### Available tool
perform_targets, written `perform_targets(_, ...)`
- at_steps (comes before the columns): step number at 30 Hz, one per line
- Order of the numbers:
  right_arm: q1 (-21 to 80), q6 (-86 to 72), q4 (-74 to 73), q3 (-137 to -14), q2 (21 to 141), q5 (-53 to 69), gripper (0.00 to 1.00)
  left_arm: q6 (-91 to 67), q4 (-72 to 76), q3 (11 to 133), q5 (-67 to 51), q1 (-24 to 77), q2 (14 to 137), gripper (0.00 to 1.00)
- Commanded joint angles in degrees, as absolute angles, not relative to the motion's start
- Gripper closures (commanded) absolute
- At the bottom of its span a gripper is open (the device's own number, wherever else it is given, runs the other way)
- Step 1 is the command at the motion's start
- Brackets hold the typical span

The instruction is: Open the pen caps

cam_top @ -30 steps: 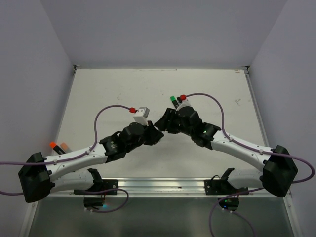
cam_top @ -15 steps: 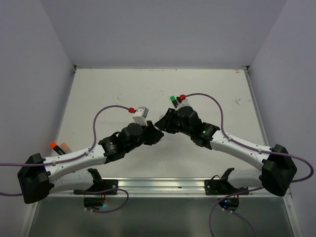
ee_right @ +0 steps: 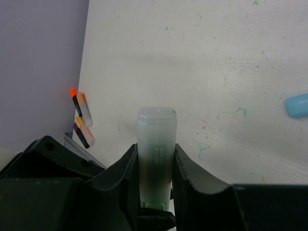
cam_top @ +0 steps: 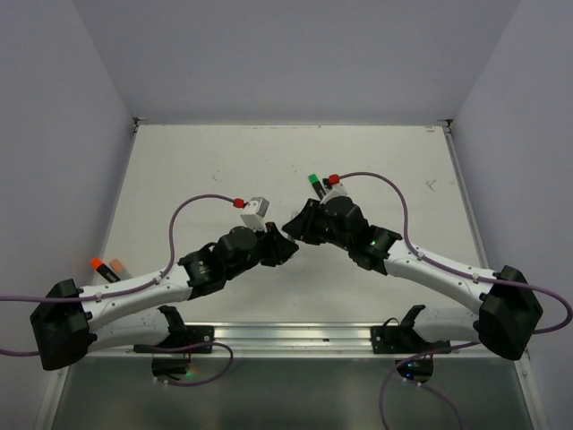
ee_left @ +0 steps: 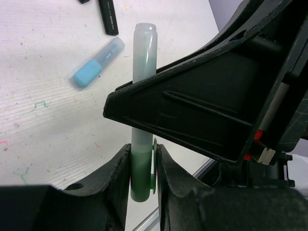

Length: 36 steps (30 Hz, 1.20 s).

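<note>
A pale mint marker (ee_left: 144, 72) is held in the air between both grippers above the middle of the table. My left gripper (ee_left: 143, 159) is part open around its darker green cap (ee_left: 138, 180), which has a clip on one side. My right gripper (ee_right: 156, 154) is shut on the pale mint body (ee_right: 157, 134). One black finger of the right gripper (ee_left: 192, 110) crosses in front of the body in the left wrist view. In the top view the left gripper (cam_top: 283, 245) and the right gripper (cam_top: 292, 224) meet tip to tip, and the marker is hidden between them.
A light blue marker (ee_left: 98, 62) and a black marker (ee_left: 108, 17) lie on the table beyond the grippers. A black marker with a green cap (cam_top: 314, 182) lies behind the right wrist. Orange-tipped markers (cam_top: 106, 266) lie by the left wall. A metal rail (cam_top: 286, 336) runs along the near edge.
The right jaws have closed in on the marker body. The left wrist has shifted slightly. The markers on the table have not moved.
</note>
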<state>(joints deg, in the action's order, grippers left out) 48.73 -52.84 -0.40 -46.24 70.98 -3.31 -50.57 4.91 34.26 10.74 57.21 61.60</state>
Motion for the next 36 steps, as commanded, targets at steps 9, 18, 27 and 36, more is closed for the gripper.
perform_targets(9, 48.4, -53.7, 4.4, -45.7, 69.3, -5.1, 1.00, -52.1, 9.1, 28.9, 8.7, 57.4, 58.4, 0.52)
perform_targets(18, 48.4, -54.1, 6.0, -45.4, 70.4, -3.6, 1.00, -52.8, 10.4, 28.6, 9.8, 57.4, 59.4, 0.52)
perform_targets(27, 48.3, -54.7, 6.5, -45.1, 71.3, -3.3, 1.00, -51.7, 9.0, 31.9, 11.2, 57.4, 60.6, 0.55)
perform_targets(36, 48.5, -54.9, 6.5, -44.6, 71.3, -3.7, 1.00, -50.7, 8.7, 33.7, 11.0, 57.4, 62.0, 0.95)
